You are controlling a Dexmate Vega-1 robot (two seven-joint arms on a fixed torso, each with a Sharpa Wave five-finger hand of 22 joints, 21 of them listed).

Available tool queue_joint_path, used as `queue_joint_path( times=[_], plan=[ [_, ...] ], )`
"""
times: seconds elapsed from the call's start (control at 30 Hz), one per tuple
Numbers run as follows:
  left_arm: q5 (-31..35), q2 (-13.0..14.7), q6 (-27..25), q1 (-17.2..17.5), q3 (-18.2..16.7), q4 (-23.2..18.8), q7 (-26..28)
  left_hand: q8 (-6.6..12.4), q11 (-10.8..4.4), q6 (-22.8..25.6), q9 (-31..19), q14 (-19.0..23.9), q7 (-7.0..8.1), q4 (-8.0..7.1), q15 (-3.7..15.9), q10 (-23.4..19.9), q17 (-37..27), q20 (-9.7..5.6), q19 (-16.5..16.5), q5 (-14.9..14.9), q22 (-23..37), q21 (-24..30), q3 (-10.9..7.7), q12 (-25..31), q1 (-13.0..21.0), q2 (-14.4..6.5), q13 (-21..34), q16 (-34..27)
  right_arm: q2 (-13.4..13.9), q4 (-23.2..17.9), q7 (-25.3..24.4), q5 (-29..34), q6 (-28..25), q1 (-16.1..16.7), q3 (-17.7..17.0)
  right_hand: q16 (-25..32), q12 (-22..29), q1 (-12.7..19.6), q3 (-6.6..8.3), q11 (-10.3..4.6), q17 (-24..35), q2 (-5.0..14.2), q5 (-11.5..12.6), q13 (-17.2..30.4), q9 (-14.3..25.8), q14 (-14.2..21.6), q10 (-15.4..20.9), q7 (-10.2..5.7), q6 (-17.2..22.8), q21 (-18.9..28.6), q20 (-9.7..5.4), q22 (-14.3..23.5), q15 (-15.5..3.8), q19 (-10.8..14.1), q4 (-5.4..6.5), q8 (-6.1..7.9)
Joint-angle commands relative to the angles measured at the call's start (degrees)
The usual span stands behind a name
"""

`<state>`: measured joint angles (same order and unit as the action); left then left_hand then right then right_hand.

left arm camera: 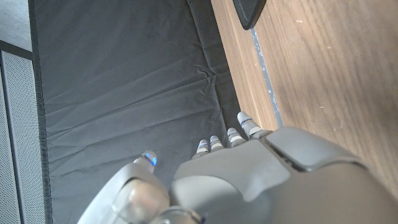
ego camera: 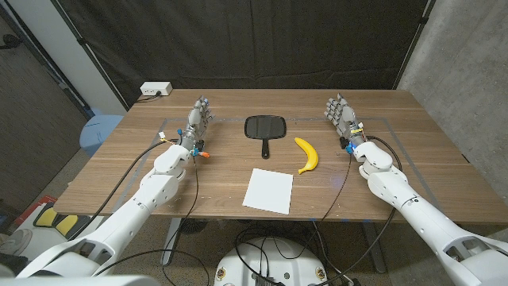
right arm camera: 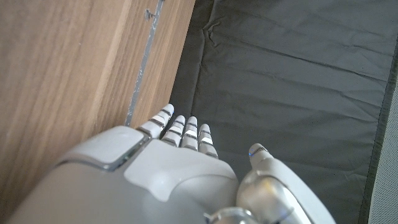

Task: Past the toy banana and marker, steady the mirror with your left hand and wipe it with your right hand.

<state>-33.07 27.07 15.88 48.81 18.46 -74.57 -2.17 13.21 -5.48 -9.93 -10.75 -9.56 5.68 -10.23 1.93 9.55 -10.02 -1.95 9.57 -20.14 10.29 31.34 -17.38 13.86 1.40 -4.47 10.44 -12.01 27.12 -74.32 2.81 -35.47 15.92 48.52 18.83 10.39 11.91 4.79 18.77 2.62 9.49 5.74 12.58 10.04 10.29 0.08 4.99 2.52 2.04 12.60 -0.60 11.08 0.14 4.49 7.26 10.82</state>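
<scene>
A: Start with the left hand (ego camera: 198,121). What is it doing?

B: It holds nothing. Its fingers (left arm camera: 245,124) are stretched out and slightly apart, reaching toward the far edge of the brown wooden surface (ego camera: 198,187). The left wrist view shows the same straight fingertips over the black curtain backdrop (left arm camera: 124,81).

A: And the right hand (ego camera: 343,116)?

B: The same: empty, fingers (right arm camera: 186,132) extended with small gaps between them, held above the surface near its far right part.

A: What is closest to the left hand?

B: Toward the middle, well apart from it, lies the black hand mirror with a rounded rectangular frame and short handle (ego camera: 265,129). It is flat on the surface with the handle pointing toward the robot. A corner of it shows in the left wrist view (left arm camera: 250,11).

A: Closest to the right hand?

B: The yellow curved toy banana (ego camera: 307,155), inward of that hand and a little nearer the robot, just beside the mirror's handle but not touching it.

A: Anything beyond those?

B: A white square sheet of paper or cloth (ego camera: 268,191) lies nearer the robot than mirror and banana, between the two arms. Beyond the left hand, at the far corner, a white power strip box (ego camera: 155,90) sits.
</scene>
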Motion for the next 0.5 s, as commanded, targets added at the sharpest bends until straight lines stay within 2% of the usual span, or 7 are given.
queue_joint_path(
  times=[0.03, 0.13, 0.2, 0.3, 0.33, 0.5],
  plan=[
    [11.9, -6.2, -2.2, 1.3, -7.6, -1.1, -1.7, 2.32, 0.13, 6.1, -0.6, 4.7, -0.06, 1.43, 1.17, -9.2, -0.2, -1.83, -2.4, 0.4, -0.1, 0.7, -2.82, 3.0, 3.2, -5.1, 0.9, -1.1, -5.2, -0.9, 2.5, 7.0, -3.8, 1.9, -6.8, 0.4, 0.9, 2.5, 1.37, 1.68, 0.1, 3.07, -0.3, 0.4, 0.2, 2.2, 2.8, -0.25, 1.1, 0.5, 1.65, 0.1, 1.99, 1.4, -1.42, 0.44],
    [16.8, -6.6, -2.5, 1.1, -8.3, -1.8, -1.8, 2.52, -0.64, 7.8, -0.5, 7.8, 1.6, 4.47, 0.97, -10.0, -0.1, -1.28, -2.8, 1.5, -0.1, 0.0, -4.67, 2.5, 7.6, -3.4, 1.1, -1.0, -6.2, -1.5, 2.5, 8.9, -4.6, 2.4, -8.1, 0.2, 0.4, 4.2, 2.15, 1.86, 0.1, 2.89, -0.6, 0.4, 0.2, 2.4, 1.9, -0.43, 0.8, 0.5, 2.73, 0.1, 2.66, 1.5, -2.74, 0.35],
    [20.7, -6.4, -3.7, 0.9, -8.3, -2.8, -1.3, 2.76, -0.72, 9.2, -0.4, 8.9, 2.44, 6.01, 0.59, -10.1, -0.2, 0.06, -3.0, 2.2, -0.1, -0.3, -5.13, 2.1, 9.5, -2.3, 1.1, -0.8, -6.7, -2.0, 2.4, 10.1, -4.9, 2.8, -8.9, 0.2, 0.4, 4.4, 2.27, 1.88, 0.1, 2.87, -0.6, 0.4, 0.2, 2.4, 1.8, -0.47, 0.8, 0.4, 2.84, 0.1, 2.71, 1.5, -2.95, 0.36],
    [25.4, -6.3, -5.1, 0.6, -8.3, -4.1, -1.2, 3.04, -0.82, 10.6, -0.4, 9.5, 2.85, 7.05, 0.38, -10.6, -0.3, 1.52, -3.3, 2.8, 0.0, -0.5, -5.51, 1.9, 10.9, -1.7, 1.1, -0.7, -7.3, -2.9, 1.8, 12.0, -5.3, 3.4, -9.8, 0.1, 0.3, 5.4, 2.71, 1.87, 0.1, 2.85, -0.8, 0.4, 0.2, 2.4, 1.7, -0.8, 1.0, 0.4, 2.95, 0.0, 2.9, 1.6, -3.68, 0.47],
    [26.9, -6.2, -5.5, 0.5, -8.3, -4.5, -1.3, 3.2, -0.84, 11.4, -0.3, 10.0, 2.92, 7.44, 0.02, -11.0, -0.3, 2.65, -3.4, 3.1, 0.0, -0.5, -5.7, 1.8, 11.5, -1.6, 1.1, -0.7, -7.4, -3.4, 1.4, 12.7, -5.6, 3.7, -10.0, 0.1, 0.3, 5.7, 2.89, 1.9, 0.1, 2.88, -0.9, 0.4, 0.2, 2.5, 1.8, -0.91, 1.1, 0.4, 2.98, 0.0, 2.89, 1.6, -3.94, 0.51],
    [34.1, -5.7, -7.5, -0.1, -7.6, -6.5, -1.4, 3.65, -0.83, 13.7, -0.3, 11.2, 2.72, 8.17, 0.09, -13.3, -0.5, 3.24, -4.1, 3.8, 0.1, -0.6, -6.04, 2.3, 12.7, -1.4, 1.1, -0.8, -7.5, -5.8, -0.7, 16.2, -6.8, 5.0, -10.8, 0.2, 0.6, 8.0, 4.12, 2.08, 0.2, 3.2, -1.4, 0.5, 0.3, 3.5, 2.8, -1.92, 2.4, 0.4, 2.89, 0.0, 3.38, 2.0, -5.63, 0.95]
  ],
)
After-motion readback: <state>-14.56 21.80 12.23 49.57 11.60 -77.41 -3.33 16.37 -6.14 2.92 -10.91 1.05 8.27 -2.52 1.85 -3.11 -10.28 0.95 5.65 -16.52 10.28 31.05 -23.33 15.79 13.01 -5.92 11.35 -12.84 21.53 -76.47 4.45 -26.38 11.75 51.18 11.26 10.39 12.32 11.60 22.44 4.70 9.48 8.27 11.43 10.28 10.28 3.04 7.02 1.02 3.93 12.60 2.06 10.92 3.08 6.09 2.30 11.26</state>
